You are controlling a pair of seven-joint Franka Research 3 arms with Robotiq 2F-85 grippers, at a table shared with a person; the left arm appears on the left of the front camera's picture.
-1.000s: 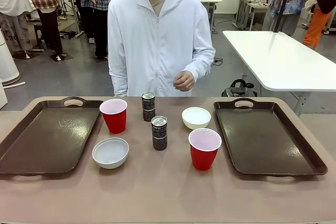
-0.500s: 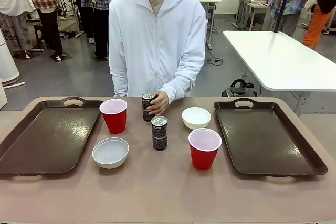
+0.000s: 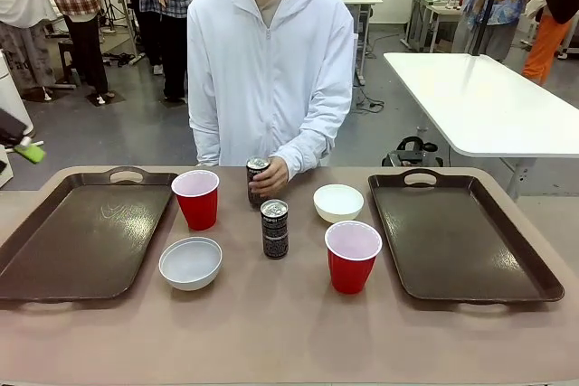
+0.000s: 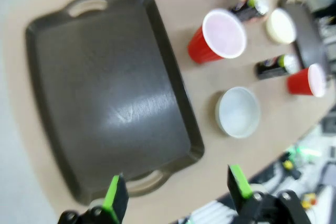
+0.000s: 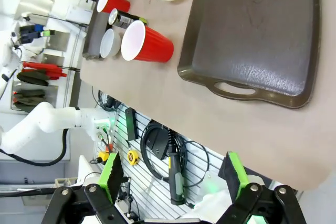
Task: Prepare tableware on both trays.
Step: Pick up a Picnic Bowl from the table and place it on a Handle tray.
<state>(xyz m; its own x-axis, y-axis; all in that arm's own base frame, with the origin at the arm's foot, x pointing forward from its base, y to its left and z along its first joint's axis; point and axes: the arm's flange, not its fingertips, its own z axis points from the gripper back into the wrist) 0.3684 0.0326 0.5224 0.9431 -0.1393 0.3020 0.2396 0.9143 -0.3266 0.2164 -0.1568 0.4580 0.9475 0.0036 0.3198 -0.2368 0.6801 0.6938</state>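
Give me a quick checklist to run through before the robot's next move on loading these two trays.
1. Left gripper open, holding nothing: ok.
2. Right gripper open, holding nothing: ok.
3. Left tray bare, with room for tableware: ok.
4. Right tray bare, with room for tableware: ok.
5. Far can free to grasp: not ok, the person's hand is on it.
6. Near can, left red cup, right red cup, near bowl and far bowl upright on the table between the trays, untouched: ok.
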